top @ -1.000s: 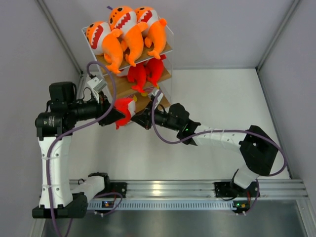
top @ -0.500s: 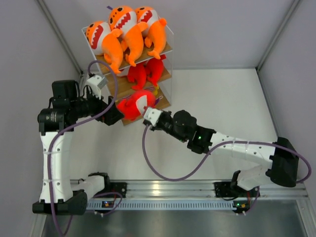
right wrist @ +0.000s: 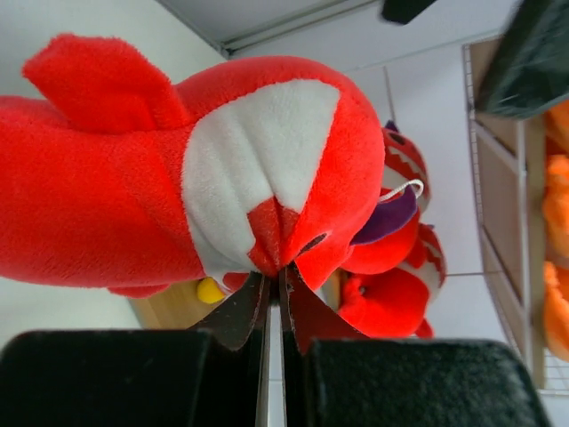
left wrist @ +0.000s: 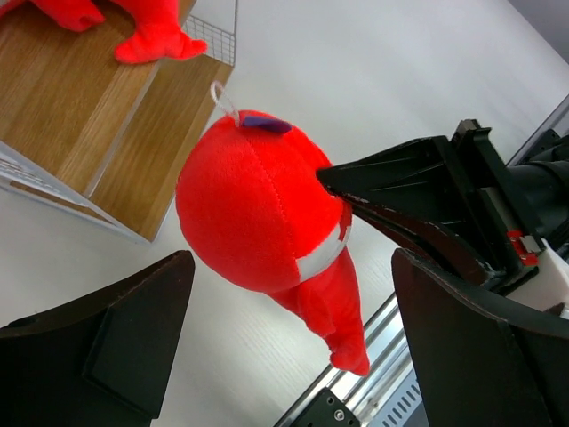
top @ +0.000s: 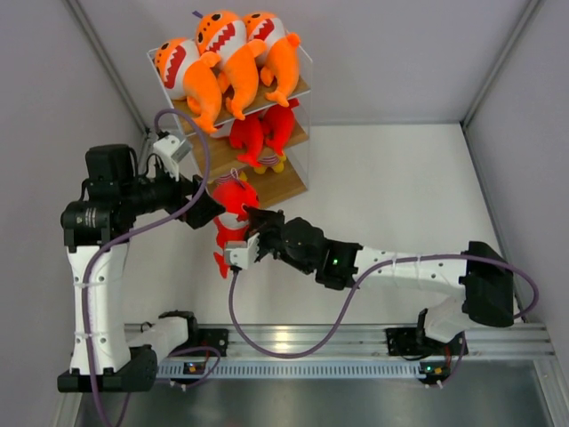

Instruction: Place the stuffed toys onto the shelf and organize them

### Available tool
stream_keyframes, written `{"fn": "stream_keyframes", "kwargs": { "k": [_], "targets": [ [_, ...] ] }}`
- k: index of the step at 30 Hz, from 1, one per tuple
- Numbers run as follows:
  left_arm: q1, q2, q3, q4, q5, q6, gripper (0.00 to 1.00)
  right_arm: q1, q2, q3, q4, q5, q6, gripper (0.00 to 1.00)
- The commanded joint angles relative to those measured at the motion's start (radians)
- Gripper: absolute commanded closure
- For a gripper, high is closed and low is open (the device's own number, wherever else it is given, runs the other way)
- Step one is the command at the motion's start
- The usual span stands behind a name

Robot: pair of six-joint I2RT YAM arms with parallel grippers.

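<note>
White table point(top: 400, 178), from above: the red shark point(top: 233, 200) hangs just beside the shelf point(top: 280, 189), low down. Left wrist: your left gripper point(left wrist: 289, 267) gapes wide, holding nothing. Right wrist: your right gripper point(right wrist: 274, 298) pinches the red shark tight. You are placing it, I think; next, set it low on the shelf.

Top view: bright, even diffuse light, sharp, only faint soft shadows on the white table point(top: 400, 178), slight glare on the aluminium rail point(top: 289, 334). Left wrist view: crisp on the red shark point(left wrist: 253, 213), left gripper fingers point(left wrist: 107, 356) near black. Right wrist view: left gripper fingers blurred, shelf point(right wrist: 502, 213) at the right edge out of focus.
</note>
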Motion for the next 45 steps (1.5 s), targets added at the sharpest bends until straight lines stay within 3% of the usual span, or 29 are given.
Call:
{"fn": "stream_keyframes", "kwargs": {
  "k": [1, 9, 10, 11, 12, 15, 17, 19, 20, 21, 22, 23, 25, 26, 27, 29, 32, 38, 45],
  "targets": [
    [-0.002, 0.019, -0.036, 0.017, 0.017, 0.007, 0.01, 0.036, -0.005, 0.06, 0.141, 0.05, -0.134, 1.0],
    [-0.011, 0.074, -0.079, 0.017, 0.007, 0.006, 0.02, 0.081, 0.018, 0.093, 0.174, 0.012, -0.182, 1.0],
    [-0.011, 0.075, -0.08, 0.017, 0.011, 0.01, 0.08, 0.082, 0.017, 0.098, 0.18, 0.005, -0.176, 1.0],
    [-0.011, 0.073, -0.083, 0.017, 0.014, 0.013, 0.22, 0.082, 0.015, 0.098, 0.189, -0.001, -0.173, 1.0],
    [-0.012, 0.073, -0.088, 0.017, 0.019, 0.017, 0.51, 0.081, 0.014, 0.097, 0.198, -0.004, -0.165, 1.0],
    [-0.011, 0.067, -0.108, 0.015, 0.026, 0.02, 1.0, 0.082, 0.009, 0.098, 0.23, -0.013, -0.135, 1.0],
    [-0.011, 0.059, -0.106, 0.017, 0.016, 0.017, 1.0, 0.079, 0.006, 0.095, 0.282, 0.007, -0.104, 1.0],
    [-0.011, 0.055, -0.094, 0.017, 0.002, -0.009, 1.0, 0.07, 0.002, 0.098, 0.321, 0.079, -0.012, 0.91],
    [-0.012, 0.058, -0.061, 0.02, -0.025, -0.027, 1.0, 0.065, -0.004, 0.107, 0.327, 0.111, 0.029, 0.74],
    [-0.011, 0.058, -0.042, 0.018, -0.038, -0.058, 1.0, 0.052, -0.018, 0.106, 0.329, 0.138, 0.14, 0.65],
    [-0.011, 0.056, -0.004, 0.018, -0.046, -0.07, 1.0, 0.029, -0.065, 0.086, 0.324, 0.169, 0.295, 0.44],
    [-0.011, 0.053, 0.013, 0.02, -0.036, -0.076, 1.0, 0.028, -0.098, 0.065, 0.317, 0.162, 0.394, 0.35],
    [-0.011, 0.033, 0.05, 0.032, -0.012, -0.096, 1.0, -0.034, -0.221, 0.011, 0.258, -0.005, 0.604, 0.19],
    [-0.011, 0.025, 0.084, 0.043, 0.022, -0.104, 1.0, -0.106, -0.259, -0.059, 0.258, -0.089, 0.829, 0.08],
    [-0.011, 0.018, 0.101, 0.053, 0.036, -0.121, 1.0, -0.146, -0.297, -0.098, 0.302, -0.261, 0.941, 0.05],
    [-0.011, -0.004, 0.127, 0.089, 0.046, -0.145, 1.0, -0.233, -0.365, -0.216, 0.39, -0.392, 1.183, 0.0],
    [-0.011, -0.028, 0.156, 0.141, 0.057, -0.179, 1.0, -0.286, -0.383, -0.284, 0.454, -0.476, 1.265, 0.01],
    [-0.011, -0.034, 0.164, 0.249, 0.077, -0.314, 1.0, -0.281, -0.224, -0.224, 0.649, -0.657, 1.518, 0.01],
    [-0.011, -0.031, 0.194, 0.3, 0.069, -0.374, 1.0, -0.255, -0.039, -0.155, 0.853, -0.703, 1.672, 0.02]
  ]
}}
